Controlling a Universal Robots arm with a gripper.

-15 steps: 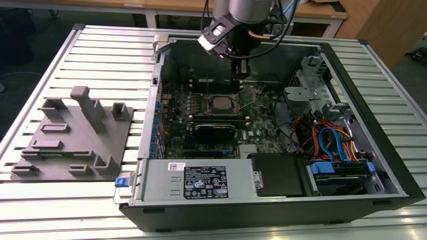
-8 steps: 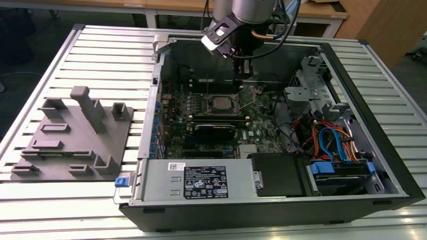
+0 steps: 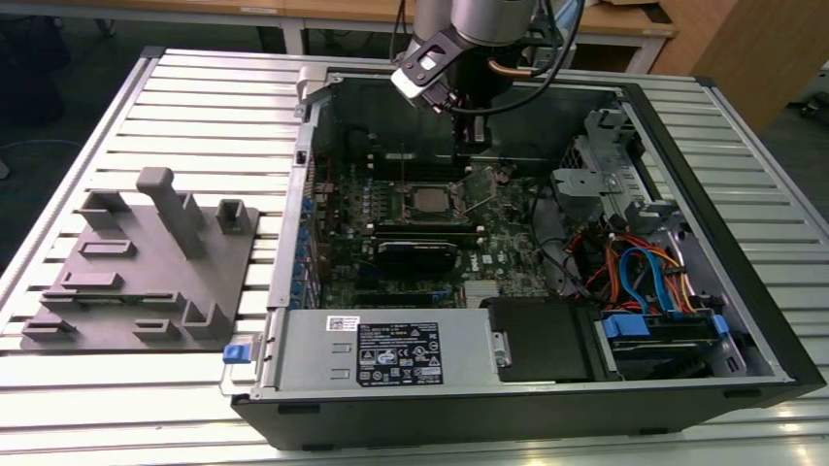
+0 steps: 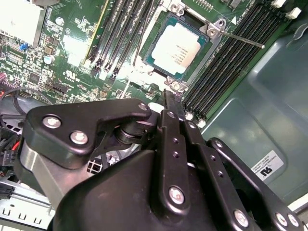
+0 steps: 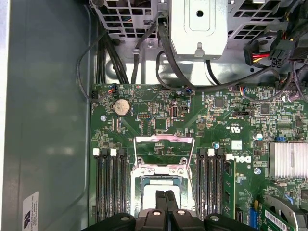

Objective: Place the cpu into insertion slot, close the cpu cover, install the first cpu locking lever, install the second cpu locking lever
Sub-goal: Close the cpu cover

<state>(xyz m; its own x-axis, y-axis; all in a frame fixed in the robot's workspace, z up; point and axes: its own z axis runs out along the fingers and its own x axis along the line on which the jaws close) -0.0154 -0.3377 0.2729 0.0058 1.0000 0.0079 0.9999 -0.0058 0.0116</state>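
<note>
Sitting on the ribbed aluminium counter (image 3: pixel 208 87), a grey moulded fixture (image 3: pixel 143 267) lies beside the open steel case (image 3: pixel 725 194). The flat silver cpu (image 4: pixel 179 48) rests in the insertion slot (image 5: pixel 142 182). The black tool (image 4: pixel 167 96) hangs above it, pinched closed and empty.

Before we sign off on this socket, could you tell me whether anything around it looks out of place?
Yes: a thin locking lever juts out from the cpu cover corner across the memory slots instead of lying along the frame. The cpu itself sits square.
</note>
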